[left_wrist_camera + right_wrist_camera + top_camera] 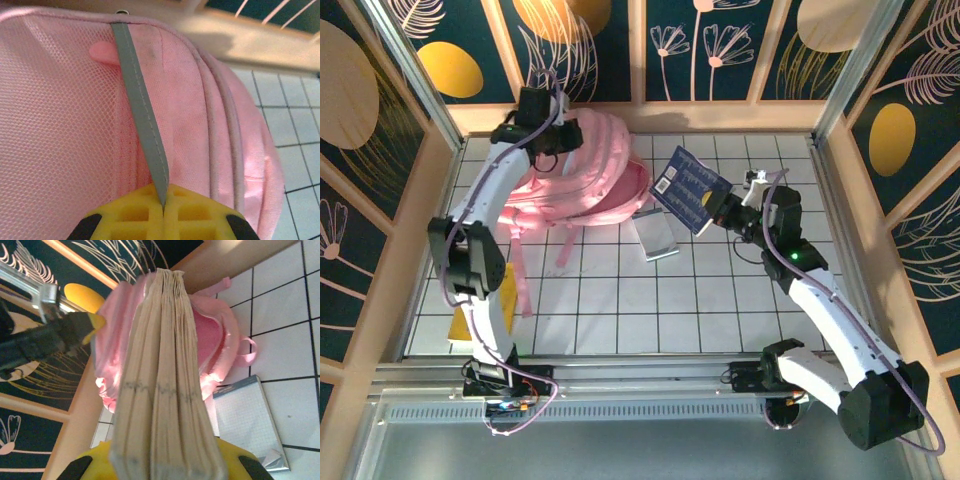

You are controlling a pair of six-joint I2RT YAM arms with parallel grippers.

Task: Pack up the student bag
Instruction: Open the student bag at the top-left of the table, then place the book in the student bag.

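Student bag (588, 172) pinched by L jaws, R jaws w/ book (692, 188) nearby

The white tiled table (720, 300) carried the student bag (595, 185) at upper centre-left, a grey gridded notepad (656, 236) just right of it, and a yellow flat item (461, 323) at lower left.

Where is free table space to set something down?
Bare tiles: the near rows in front of the notepad, and the far right corner. Crowded far left: student bag, held book beside it, yellow item at the left edge.
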